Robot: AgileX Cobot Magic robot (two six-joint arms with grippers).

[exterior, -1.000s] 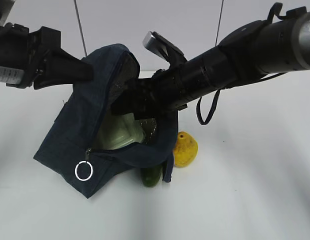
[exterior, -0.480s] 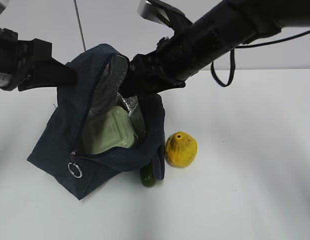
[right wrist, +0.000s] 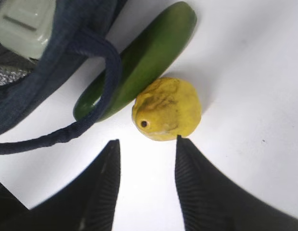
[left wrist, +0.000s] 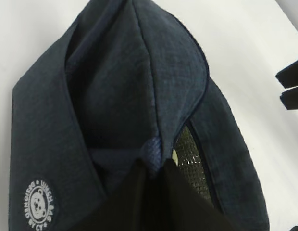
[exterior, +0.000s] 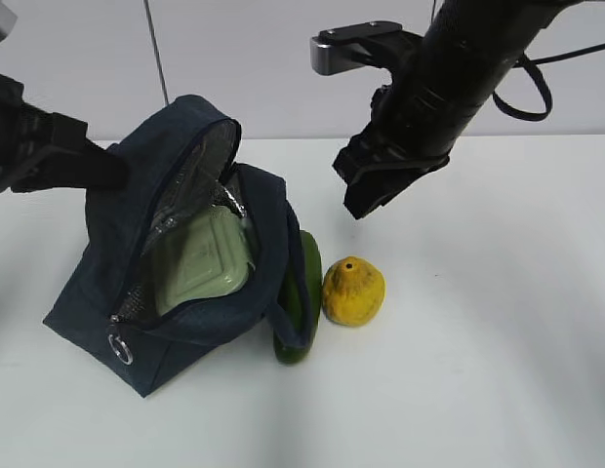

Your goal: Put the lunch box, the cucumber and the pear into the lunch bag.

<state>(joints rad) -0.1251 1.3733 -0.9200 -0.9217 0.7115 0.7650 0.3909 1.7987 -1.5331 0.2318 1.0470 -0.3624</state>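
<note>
The navy lunch bag [exterior: 107, 244] stands open on the white table. Inside it lies the lunch box [exterior: 200, 258] with its sage-green lid up. My left gripper [exterior: 112, 171] is shut on a fold of the lunch bag [left wrist: 115, 86] at the top, pinched at the left gripper [left wrist: 156, 161]. The cucumber [exterior: 308, 268] lies against the bag's right side, and the pear [exterior: 353, 291] sits right of it. My right gripper [exterior: 366, 200] hangs open and empty above the pear. From the wrist, the right gripper [right wrist: 147, 140] is just short of the pear [right wrist: 168, 108], beside the cucumber [right wrist: 149, 57].
The bag's strap [right wrist: 105, 91] loops over the cucumber's near end. A silver ring pull [exterior: 120, 349] hangs at the bag's lower front corner. Bare white table [exterior: 478, 370] stretches to the right and front. A pale wall stands behind.
My right arm has come out of the bag, up and to the right, leaving the lunch box inside. Its jaws stand narrower. The bag has shifted left, uncovering more of the cucumber.
</note>
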